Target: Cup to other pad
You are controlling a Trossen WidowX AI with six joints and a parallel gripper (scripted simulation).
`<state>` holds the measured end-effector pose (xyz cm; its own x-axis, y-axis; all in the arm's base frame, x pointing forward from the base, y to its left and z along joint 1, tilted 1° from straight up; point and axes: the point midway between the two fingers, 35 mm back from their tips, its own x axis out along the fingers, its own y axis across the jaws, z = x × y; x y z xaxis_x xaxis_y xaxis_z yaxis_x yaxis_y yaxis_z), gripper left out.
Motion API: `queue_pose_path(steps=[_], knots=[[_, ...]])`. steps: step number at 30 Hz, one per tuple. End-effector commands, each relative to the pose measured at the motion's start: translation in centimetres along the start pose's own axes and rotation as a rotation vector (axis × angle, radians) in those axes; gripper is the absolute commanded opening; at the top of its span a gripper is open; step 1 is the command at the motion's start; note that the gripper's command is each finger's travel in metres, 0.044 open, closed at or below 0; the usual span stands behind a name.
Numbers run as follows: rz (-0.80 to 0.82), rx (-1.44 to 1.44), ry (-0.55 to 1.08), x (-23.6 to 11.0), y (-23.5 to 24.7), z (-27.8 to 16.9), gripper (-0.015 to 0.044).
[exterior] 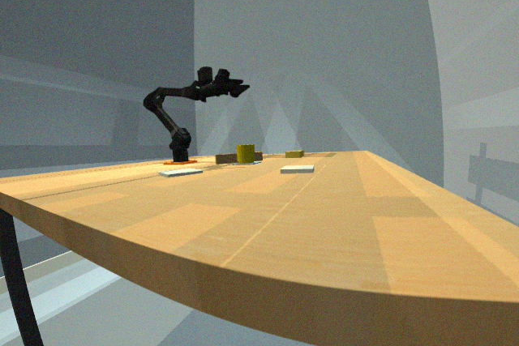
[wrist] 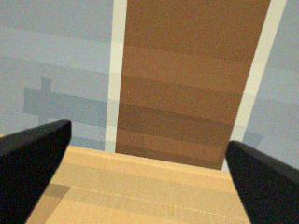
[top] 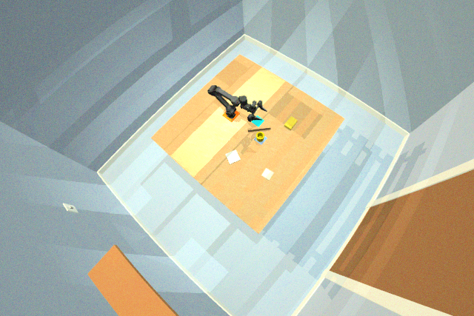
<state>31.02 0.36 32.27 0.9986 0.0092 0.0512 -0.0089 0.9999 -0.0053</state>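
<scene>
Here, yellow cup (exterior: pixel 245 153) upright on blue pad (top: pixel 261 140), tool (exterior: pixel 242 87) open above.

Marbles in cup (top: pixel 260 136) too small to tell.

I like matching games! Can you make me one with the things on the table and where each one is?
Things:
1. Cup
2. Yellow block
3. Arm's base
4. Gripper

Places or states:
A. On an orange plate
B. High above the table, jaws wide open, holding nothing
C. Standing upright on a pale blue pad
D. Lying on the wood behind the cup, further from the arm

Pairs: 1-C, 2-D, 3-A, 4-B
</scene>
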Motion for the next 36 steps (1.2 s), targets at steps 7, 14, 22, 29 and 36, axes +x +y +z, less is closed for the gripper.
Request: queue_pose_path(steps=[7,14,22,29,36], knots=[[0.038,-0.424,0.446,3.7,-1.8,-6.6,0.0216],[0.397,-0.875,0.959,3.7,-3.9,-14.2,0.0167],[1.097,-1.120,1.292,0.1,-5.4,-19.0,0.0167],[1.114,-1.122,1.296,0.0,-5.4,-19.0,0.0167],[1.114,-1.122,1.296,0.0,-5.6,-19.1,0.0167]])
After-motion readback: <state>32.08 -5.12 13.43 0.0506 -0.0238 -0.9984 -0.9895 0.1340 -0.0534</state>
